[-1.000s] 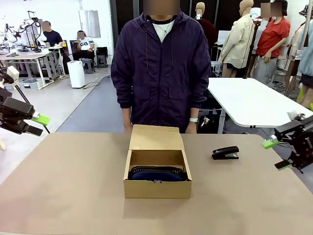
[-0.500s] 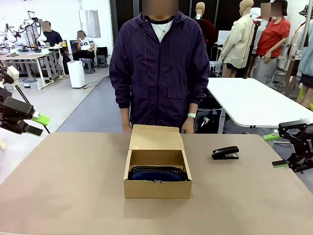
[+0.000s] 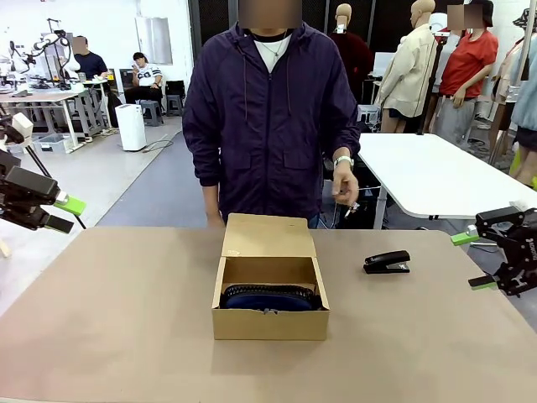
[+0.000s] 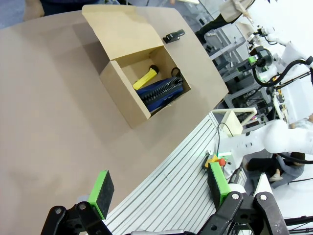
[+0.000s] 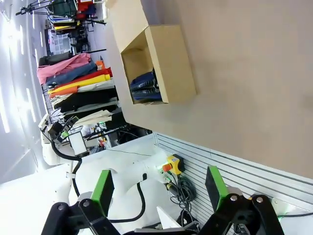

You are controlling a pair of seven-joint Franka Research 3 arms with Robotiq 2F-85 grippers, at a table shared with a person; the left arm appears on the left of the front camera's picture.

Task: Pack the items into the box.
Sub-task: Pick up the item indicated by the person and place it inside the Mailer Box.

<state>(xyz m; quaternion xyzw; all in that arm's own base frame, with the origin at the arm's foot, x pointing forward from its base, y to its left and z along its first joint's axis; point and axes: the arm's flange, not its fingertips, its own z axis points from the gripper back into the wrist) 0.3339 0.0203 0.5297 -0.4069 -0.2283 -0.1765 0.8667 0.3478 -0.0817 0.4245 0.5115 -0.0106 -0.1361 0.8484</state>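
there, the brown box (image 3: 270, 324) sits open, navy pouch (image 3: 270, 300) inside.

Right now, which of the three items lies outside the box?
The black stapler, on the table beside the box; the navy pouch and yellow knife lie inside it.

One box (image 3: 269, 324), one pouch (image 3: 270, 300), one knife (image 4: 145, 78), one stapler (image 3: 387, 262)

Probably lab: open grey floor (image 3: 126, 185), white worktable (image 3: 419, 180), clothes rack (image 5: 73, 81).
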